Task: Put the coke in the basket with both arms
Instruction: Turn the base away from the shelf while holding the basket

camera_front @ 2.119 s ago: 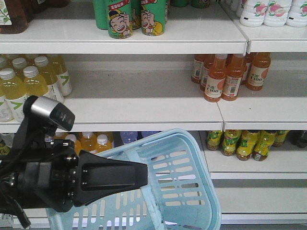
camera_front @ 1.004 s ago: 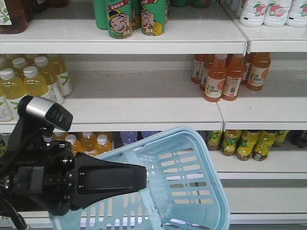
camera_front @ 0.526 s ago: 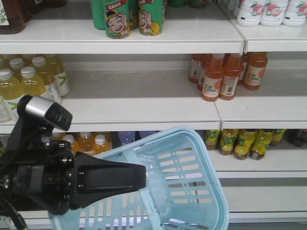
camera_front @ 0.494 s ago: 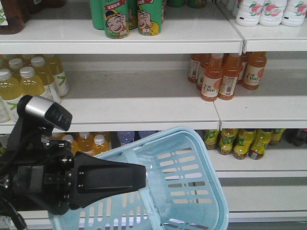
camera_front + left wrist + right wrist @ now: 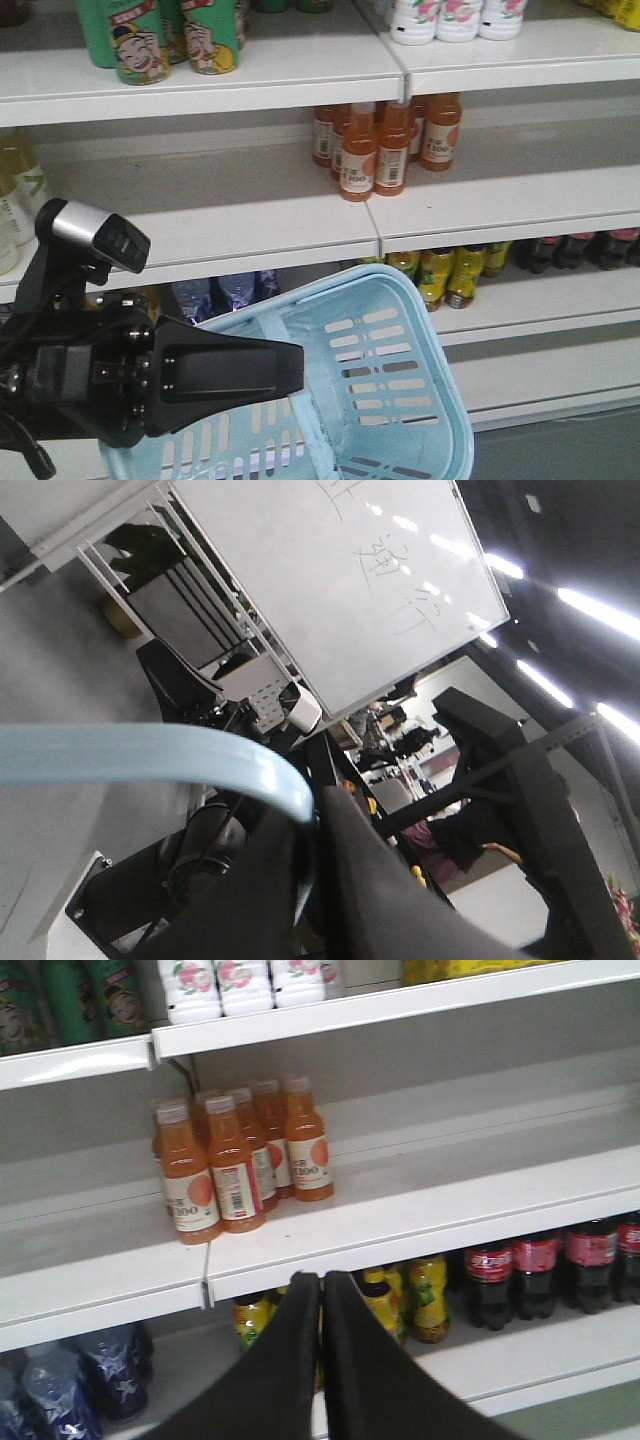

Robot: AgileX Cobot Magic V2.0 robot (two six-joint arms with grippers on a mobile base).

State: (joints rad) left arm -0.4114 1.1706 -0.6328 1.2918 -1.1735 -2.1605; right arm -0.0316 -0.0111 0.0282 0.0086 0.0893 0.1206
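Observation:
The pale blue basket hangs tilted in the lower middle of the front view. My left gripper, black with a silver-grey camera block, is shut on the basket's flat handle. In the left wrist view the handle curves down between the jaws of that gripper. My right gripper is shut and empty, pointing at the shelves. The all-red coke bottle is not in view.
White store shelves fill the background. Orange juice bottles stand on the middle shelf, also in the right wrist view. Dark cola bottles with red labels and yellow-green bottles sit on the lower shelf. Green cans stand above.
The whole shelf scene has slid left in the front view, bringing dark cola bottles into sight at the right. The left gripper and basket keep their place in the frame.

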